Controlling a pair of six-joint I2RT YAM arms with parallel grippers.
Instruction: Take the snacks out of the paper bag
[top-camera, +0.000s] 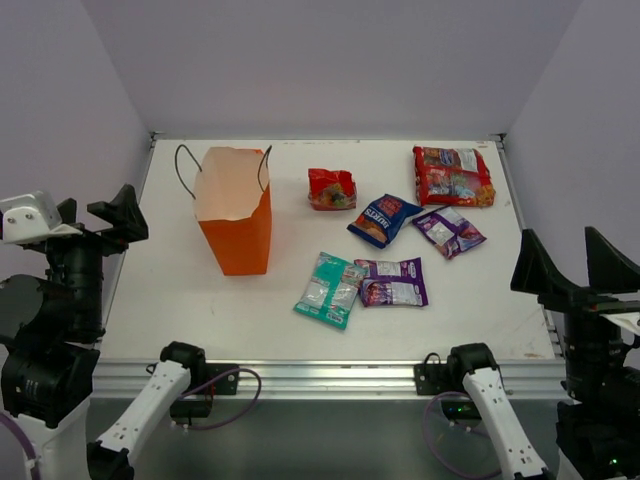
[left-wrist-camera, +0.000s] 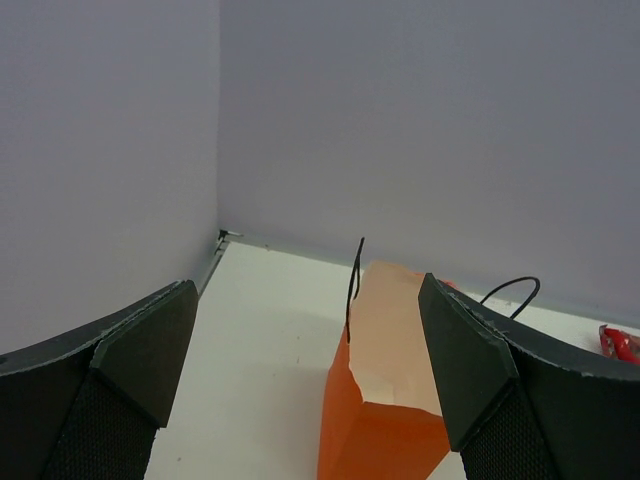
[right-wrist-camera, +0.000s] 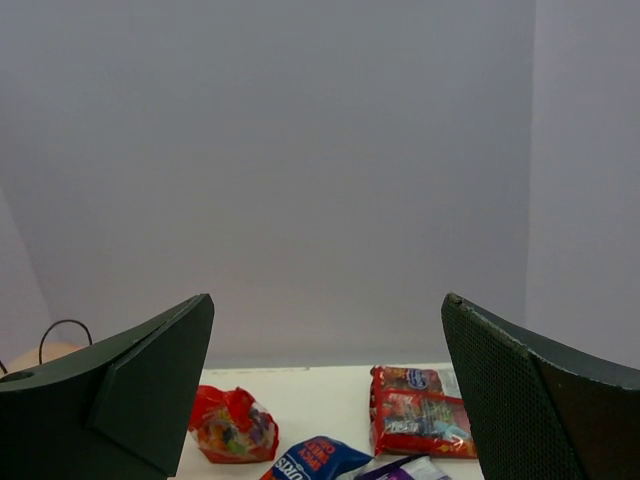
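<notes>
The orange paper bag (top-camera: 237, 212) stands upright at the left of the table with its mouth open; it also shows in the left wrist view (left-wrist-camera: 385, 400). Six packets lie on the table to its right: small red (top-camera: 332, 189), larger red (top-camera: 453, 175), blue-and-red (top-camera: 383, 218), a purple one (top-camera: 449, 230), another purple one (top-camera: 392, 282) and teal (top-camera: 330, 289). My left gripper (top-camera: 105, 218) is open and empty, raised off the table's left edge. My right gripper (top-camera: 575, 262) is open and empty, raised at the right edge.
The white table (top-camera: 190, 310) has a metal rail (top-camera: 300, 375) at the front and pale walls on three sides. Cables (top-camera: 225, 390) loop by the arm bases.
</notes>
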